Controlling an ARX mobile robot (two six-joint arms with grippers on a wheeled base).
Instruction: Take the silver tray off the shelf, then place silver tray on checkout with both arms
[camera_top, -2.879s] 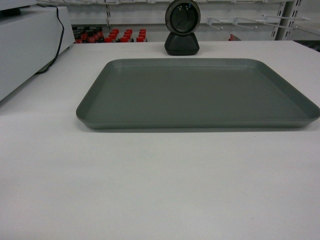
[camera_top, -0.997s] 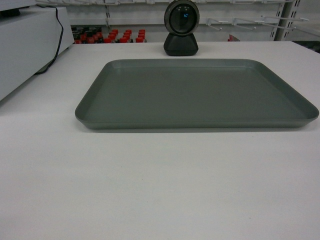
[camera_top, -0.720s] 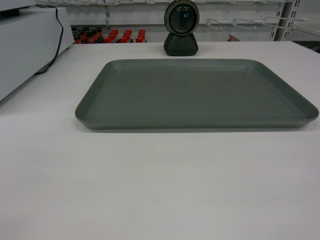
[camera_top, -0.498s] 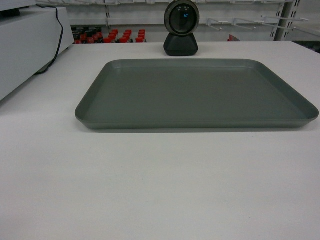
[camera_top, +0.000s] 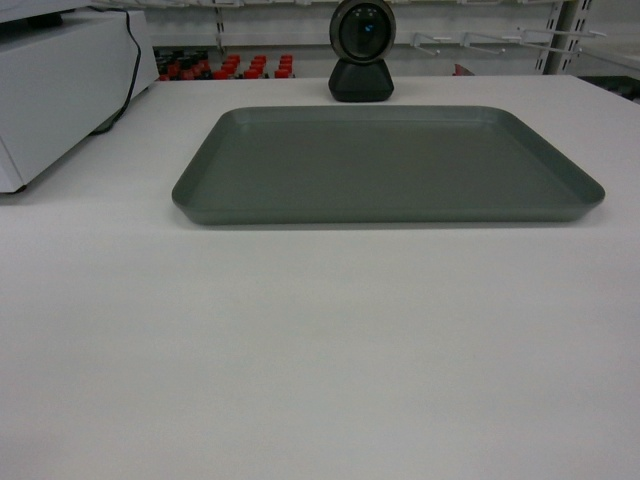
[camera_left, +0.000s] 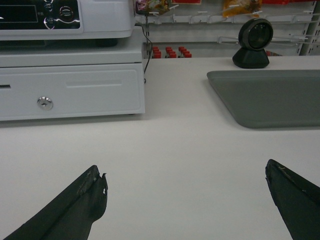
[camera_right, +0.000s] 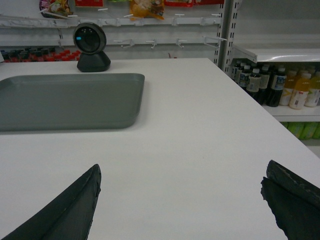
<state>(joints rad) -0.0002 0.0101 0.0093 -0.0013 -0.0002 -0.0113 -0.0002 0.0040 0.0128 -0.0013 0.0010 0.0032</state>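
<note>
**Asker:** So, where are the two grippers, and are they holding anything?

**Describer:** Neither holds anything. The left gripper (camera_left: 185, 195) shows in its own wrist camera as two black fingers (camera_left: 82, 205) spread wide, at the bottom corners of the picture, with bare white counter between them. The right gripper (camera_right: 182, 197) looks the same in its wrist camera: fingers far apart, nothing between them. Neither gripper appears in the head camera.

**Asker:** And the tray?

**Describer:** The silver tray (camera_top: 390, 165) lies flat on the white checkout counter (camera_top: 320, 340), ahead of both grippers and well apart from them. From the left wrist camera its near left corner sits to the upper right (camera_left: 270, 97); from the right wrist camera its near right corner sits to the upper left (camera_right: 65, 100). It has rounded corners and a low rim.

**Asker:** What else is on the counter?

**Describer:** A round black scanner on a stand (camera_top: 362, 50) stands just behind the tray's far edge. A white cash drawer with a keyhole (camera_left: 70, 87) sits to the left, with a register on top and a black cable running down beside it. To the far right is a shelf of bottled drinks (camera_right: 280, 87). Red-capped bottles (camera_top: 230, 68) line a shelf behind the counter.
</note>
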